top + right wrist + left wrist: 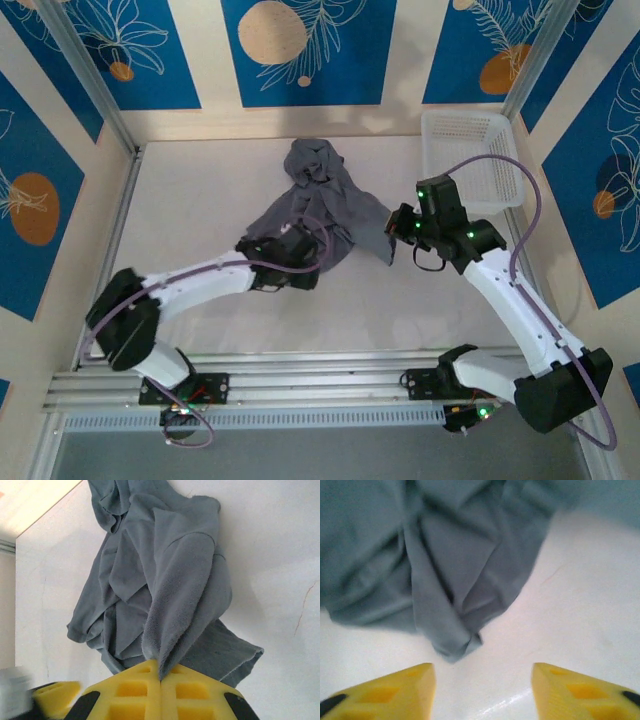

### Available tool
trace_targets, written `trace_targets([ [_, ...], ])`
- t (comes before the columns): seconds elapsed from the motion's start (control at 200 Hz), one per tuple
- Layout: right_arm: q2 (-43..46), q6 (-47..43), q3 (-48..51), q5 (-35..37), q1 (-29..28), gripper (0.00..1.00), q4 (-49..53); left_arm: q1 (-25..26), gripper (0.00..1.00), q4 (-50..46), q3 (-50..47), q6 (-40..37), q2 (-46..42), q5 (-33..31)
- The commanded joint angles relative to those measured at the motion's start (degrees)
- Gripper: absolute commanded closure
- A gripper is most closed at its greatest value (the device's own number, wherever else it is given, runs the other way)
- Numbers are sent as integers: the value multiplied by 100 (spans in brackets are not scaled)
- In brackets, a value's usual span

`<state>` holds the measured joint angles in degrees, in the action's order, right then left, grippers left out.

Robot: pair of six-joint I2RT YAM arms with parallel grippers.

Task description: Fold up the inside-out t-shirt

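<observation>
Top external: t-shirt bunched on tabletop. Left end effector agape, empty, cloth just ahead. Right end effector clamped on a fold (pinch thin). Risk: heap dragged into worse tangle if lifted one-sided.

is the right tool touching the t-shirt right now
Touching. The right wrist view shows the right tool shut on a fold of the grey t-shirt, with the fabric rising straight out from between the closed jaws.

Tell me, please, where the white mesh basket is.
Top view: the basket sits in the table's far right corner, right of the crumpled slate-grey t-shirt.
</observation>
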<state>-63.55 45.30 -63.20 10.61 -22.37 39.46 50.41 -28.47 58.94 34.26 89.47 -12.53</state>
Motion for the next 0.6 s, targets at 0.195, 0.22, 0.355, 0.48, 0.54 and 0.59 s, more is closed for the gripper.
trace_targets([
  [0.195,171,114,178,-39,-58,100,50,-17,30,734,188,669,978,-1020],
  [0.22,188,132,176,-13,-42,100,71,-58,34,660,172,735,1024,-1127],
  [0.355,327,326,259,-56,299,100,109,-330,52,639,-223,873,914,-1365],
  [0.48,515,271,140,-38,819,100,302,-510,71,505,-519,668,358,-1656],
  [0.54,735,263,64,-35,1156,100,366,-734,83,396,-671,569,-35,-1626],
  [0.59,959,281,-12,-112,1444,100,360,-990,96,436,-831,418,-458,-1414],
])
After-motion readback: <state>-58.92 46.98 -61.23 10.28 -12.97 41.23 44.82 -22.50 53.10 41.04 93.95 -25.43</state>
